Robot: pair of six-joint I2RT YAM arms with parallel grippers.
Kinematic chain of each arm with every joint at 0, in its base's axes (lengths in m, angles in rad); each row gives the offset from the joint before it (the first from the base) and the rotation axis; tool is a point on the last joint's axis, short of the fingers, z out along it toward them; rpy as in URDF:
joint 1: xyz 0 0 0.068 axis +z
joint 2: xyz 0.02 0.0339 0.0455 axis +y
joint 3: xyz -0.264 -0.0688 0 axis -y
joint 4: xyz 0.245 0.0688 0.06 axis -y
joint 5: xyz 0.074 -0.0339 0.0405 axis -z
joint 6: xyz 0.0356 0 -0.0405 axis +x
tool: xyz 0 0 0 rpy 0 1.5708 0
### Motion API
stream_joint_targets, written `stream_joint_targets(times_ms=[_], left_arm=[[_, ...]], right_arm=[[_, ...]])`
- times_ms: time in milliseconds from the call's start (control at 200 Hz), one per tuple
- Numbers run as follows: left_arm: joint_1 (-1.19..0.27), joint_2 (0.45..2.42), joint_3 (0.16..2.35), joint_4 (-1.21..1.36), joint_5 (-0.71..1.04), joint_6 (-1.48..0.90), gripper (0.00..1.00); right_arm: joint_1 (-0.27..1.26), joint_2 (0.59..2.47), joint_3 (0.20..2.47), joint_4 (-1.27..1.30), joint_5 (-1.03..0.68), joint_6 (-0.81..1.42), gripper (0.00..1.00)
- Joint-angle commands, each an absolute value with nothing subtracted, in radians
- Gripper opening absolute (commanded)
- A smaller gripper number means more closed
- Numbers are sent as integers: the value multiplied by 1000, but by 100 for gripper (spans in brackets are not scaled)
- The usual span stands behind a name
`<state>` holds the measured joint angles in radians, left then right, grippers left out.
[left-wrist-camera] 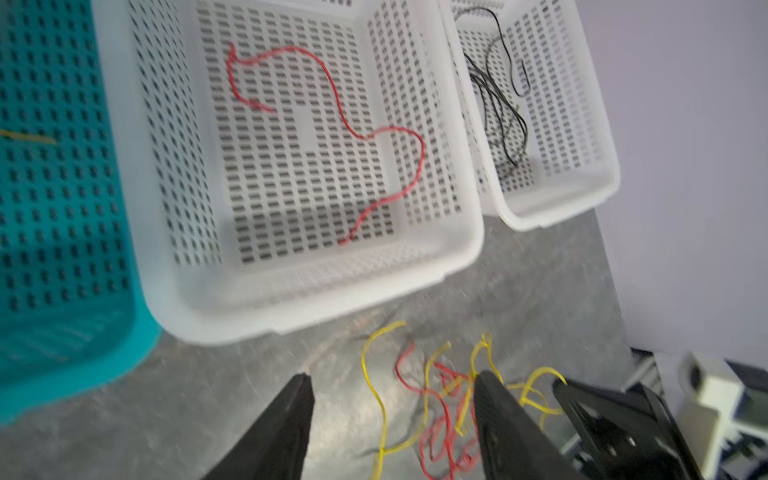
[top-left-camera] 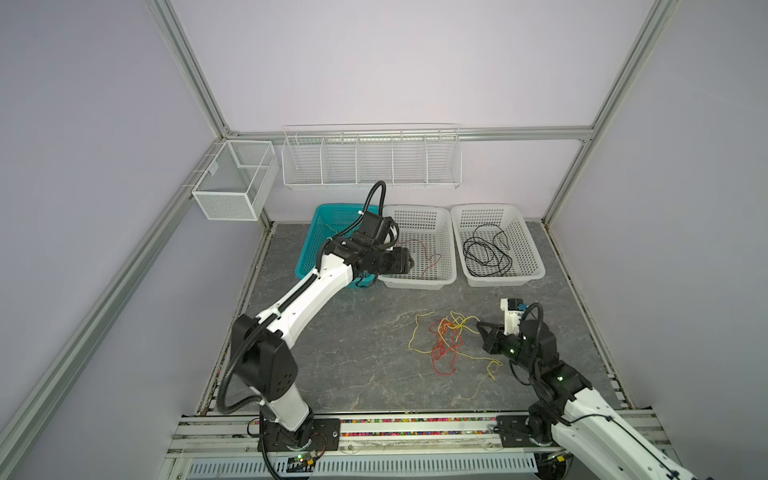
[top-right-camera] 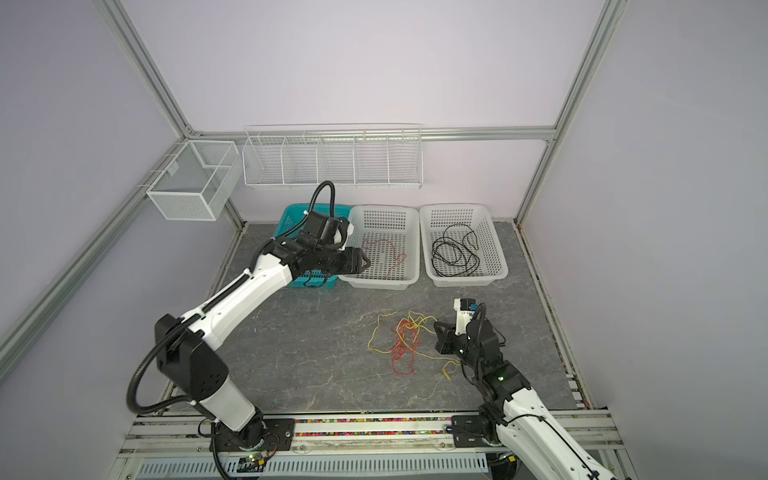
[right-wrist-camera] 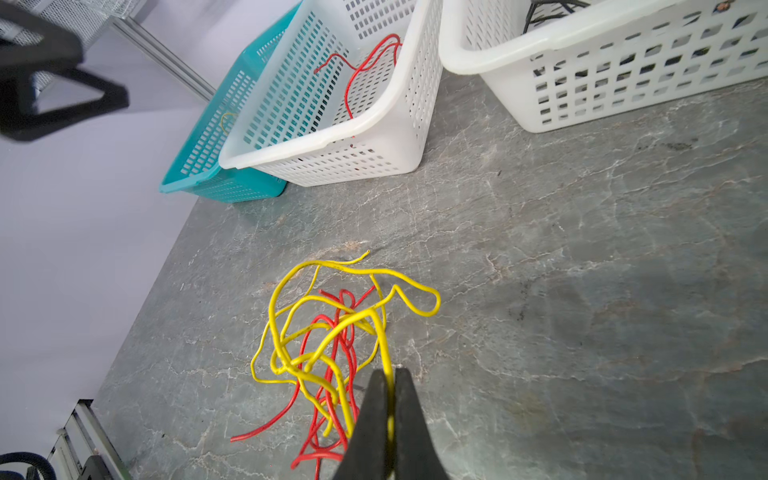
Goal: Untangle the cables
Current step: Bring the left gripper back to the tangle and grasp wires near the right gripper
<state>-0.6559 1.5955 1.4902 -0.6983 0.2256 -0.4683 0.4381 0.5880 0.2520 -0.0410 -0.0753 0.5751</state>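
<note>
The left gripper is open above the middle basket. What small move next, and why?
Probably bring the left gripper, open, to the table tangle for a red strand: one red cable lies in the white basket, and the right gripper holds a yellow cable.

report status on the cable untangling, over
Left gripper open, empty, over middle basket. Right gripper shut on yellow cable. Red-yellow tangle on table, not yet separated. Nothing in the way.

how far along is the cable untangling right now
Done: thin black cables lie in the right white plastic basket, one red cable in the middle white basket. In hand: the right claw is shut on a yellow cable; the left claw is open, empty. Left: the red and yellow tangle on the grey table.
</note>
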Motion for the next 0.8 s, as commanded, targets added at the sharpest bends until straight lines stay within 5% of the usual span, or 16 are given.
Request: stream_joint_targets(times_ms=[0, 280, 795], left_arm=[[-752, 1484, 1292, -514, 239, -664, 65], [-921, 1313, 819, -73, 237, -1013, 65], [-1223, 1534, 908, -7, 50, -1075, 64]], right_arm=[[435, 561, 231, -50, -68, 575, 6], [435, 550, 219, -19, -99, 583, 6], [436, 459, 191, 9, -143, 585, 6]])
